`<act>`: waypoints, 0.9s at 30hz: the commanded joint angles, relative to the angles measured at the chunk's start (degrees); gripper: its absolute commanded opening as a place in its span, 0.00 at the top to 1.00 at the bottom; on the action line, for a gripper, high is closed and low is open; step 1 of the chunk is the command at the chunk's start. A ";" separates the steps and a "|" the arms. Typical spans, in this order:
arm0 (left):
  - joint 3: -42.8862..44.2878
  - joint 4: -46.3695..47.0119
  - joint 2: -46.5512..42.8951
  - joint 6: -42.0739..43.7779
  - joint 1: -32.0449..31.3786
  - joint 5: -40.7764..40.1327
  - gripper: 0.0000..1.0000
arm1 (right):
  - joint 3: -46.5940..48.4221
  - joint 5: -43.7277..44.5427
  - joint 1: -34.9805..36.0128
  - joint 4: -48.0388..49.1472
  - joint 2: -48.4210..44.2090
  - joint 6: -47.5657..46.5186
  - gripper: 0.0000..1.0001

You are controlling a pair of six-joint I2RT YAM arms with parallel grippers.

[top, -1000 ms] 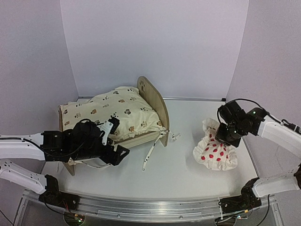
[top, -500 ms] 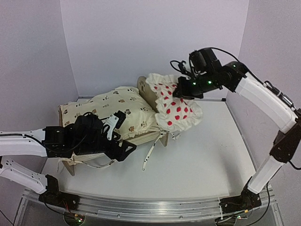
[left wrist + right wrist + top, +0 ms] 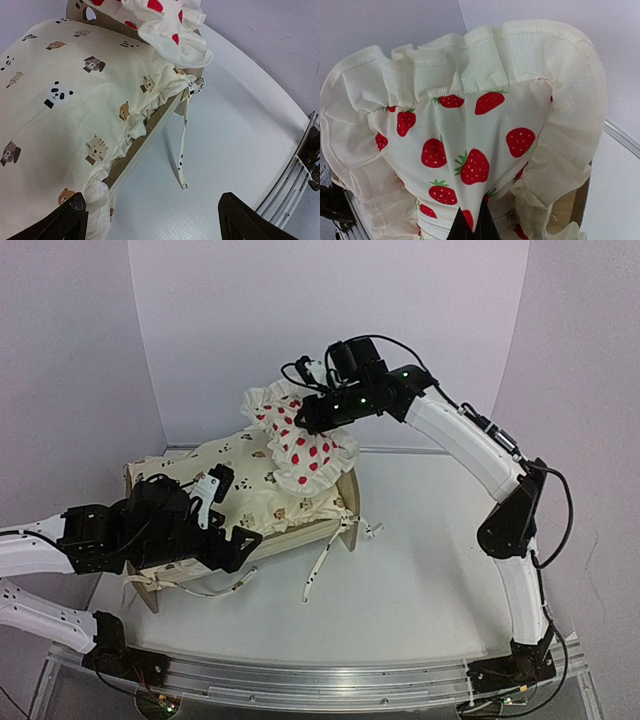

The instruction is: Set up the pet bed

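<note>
The pet bed [image 3: 322,532] is a light plywood frame at the table's left; the cream animal-print cushion [image 3: 250,485] covers it, hiding its base. Its side board also shows in the left wrist view [image 3: 150,127]. My right gripper [image 3: 318,415] is shut on the strawberry-print white pillow [image 3: 300,445] and holds it in the air above the bed's far end board [image 3: 345,480]. The pillow fills the right wrist view [image 3: 470,145], pinched between the fingertips [image 3: 462,227]. My left gripper [image 3: 235,545] is open and empty beside the bed's near side, its fingers [image 3: 242,220] wide apart.
A white spotted tie strap [image 3: 318,570] hangs from the cushion onto the table in front of the bed, also in the left wrist view [image 3: 182,150]. A metal rail [image 3: 320,680] runs along the table's near edge. White walls enclose the back and sides.
My right arm has carried the pillow from the table's right side up and leftward, now over the bed's far end. My left gripper has drawn back slightly to the left.
</note>
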 commanded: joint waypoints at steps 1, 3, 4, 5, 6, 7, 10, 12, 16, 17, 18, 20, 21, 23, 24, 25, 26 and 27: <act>2.16 -1.76 -0.23 -1.17 -0.06 -3.13 0.09 | 3.49 -0.80 0.00 10.41 4.79 -3.17 1.00; 2.60 -2.05 0.31 -1.66 -0.06 -3.33 0.09 | 3.66 0.74 -0.01 13.34 6.67 -3.89 1.00; 2.70 -2.09 0.58 -1.92 -0.05 -3.37 0.09 | 2.85 1.24 0.00 15.05 6.98 -4.49 1.00; 2.81 -2.14 0.86 -2.23 -0.05 -3.43 0.09 | 2.03 2.11 0.01 16.51 7.34 -5.00 1.00; 2.90 -2.26 1.12 -2.59 -0.06 -3.50 0.09 | 1.42 3.50 0.00 17.31 7.74 -5.14 1.00; 2.93 -2.38 1.33 -2.94 -0.05 -3.56 0.09 | 0.96 4.36 -0.01 18.03 8.14 -5.37 1.00; 2.79 -2.49 2.01 -3.97 0.00 -3.73 0.10 | -0.65 5.74 0.01 20.20 9.36 -7.04 1.00; 2.94 -2.63 2.60 -4.43 -0.06 -3.59 0.10 | -1.42 7.45 0.00 21.97 10.10 -7.09 1.00; 3.72 -3.02 3.85 -5.16 -0.01 -3.17 0.11 | -3.04 13.09 0.00 24.48 10.98 -7.91 1.00; 3.74 -3.01 3.91 -5.26 -0.01 -2.98 0.11 | -3.74 14.32 0.00 25.39 10.96 -7.89 1.00; 3.68 -2.98 4.03 -5.40 -0.05 -2.80 0.11 | -4.63 15.77 -0.03 26.64 10.84 -7.75 1.00; 3.56 -3.03 4.21 -5.56 -0.03 -2.67 0.11 | -6.08 17.42 -0.04 28.69 10.54 -7.04 1.00; 3.48 -3.00 4.18 -5.63 -0.06 -2.67 0.11 | -6.67 18.17 0.01 29.94 10.43 -6.57 0.90; 3.34 -3.02 4.09 -5.75 -0.06 -2.67 0.11 | -7.49 18.27 -0.03 31.15 10.45 -4.67 0.56; 3.33 -3.04 4.01 -5.85 -0.05 -2.67 0.11 | -7.35 18.08 0.04 31.32 10.46 -3.68 0.40; 3.27 -3.03 3.92 -5.89 -0.03 -2.64 0.11 | -7.33 18.00 0.12 31.45 10.35 -3.03 0.30; 3.23 -3.02 3.82 -5.90 -0.05 -2.66 0.11 | -7.34 17.82 0.15 31.61 9.98 -2.43 0.25; 3.28 -3.07 3.85 -5.84 -0.05 -2.62 0.11 | -7.42 17.44 0.21 32.02 9.55 -1.97 0.23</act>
